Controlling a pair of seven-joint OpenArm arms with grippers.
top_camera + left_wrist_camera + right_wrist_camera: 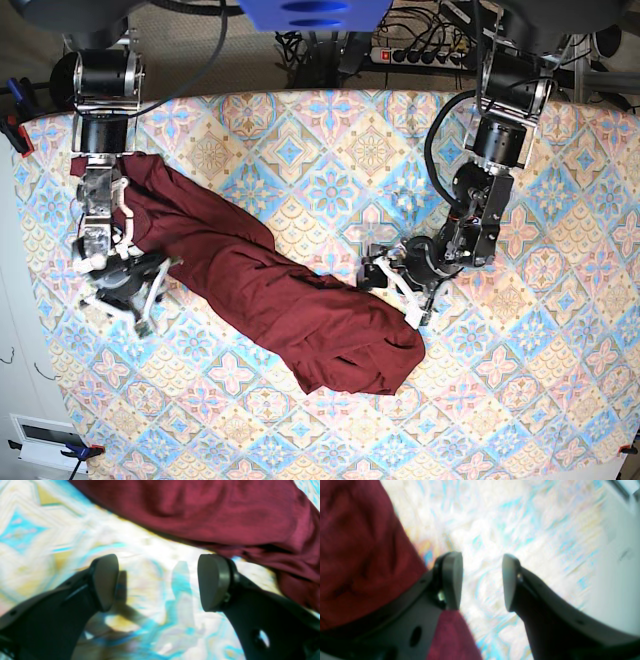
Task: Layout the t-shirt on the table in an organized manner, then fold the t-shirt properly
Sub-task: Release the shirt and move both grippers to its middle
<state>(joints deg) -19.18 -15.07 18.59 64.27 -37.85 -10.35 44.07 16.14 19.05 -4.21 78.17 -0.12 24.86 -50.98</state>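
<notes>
Left hand [157, 582] is spread wide, nothing between its pads, sitting low over the table [330, 140] just beside the near edge of the t-shirt [270, 290]. In the left wrist view the maroon cloth fills the top and right, with one pad [213, 581] right at the hem; can't tell whether it touches. Right hand [482, 580] is also parted and empty, only patterned tablecloth showing in the gap. Cloth lies alongside and under its left finger in the wrist view.

T-shirt location: bunched in a long diagonal strip across the table, running from the right arm's side of the base view down toward the middle, ending in a crumpled lump near the left hand. Sleeves and collar can't be made out.

Step, as I read it: the layout phase, not folding. Garment isn't flat or squared, so nothing is foldable yet.

Next move likely needs:
- each hand to close on a distinct edge or corner, single layer if possible
- pull the ends apart to open the strip out
- watch for grabbing the tablecloth along with the shirt, since the left hand is fairly low.
</notes>
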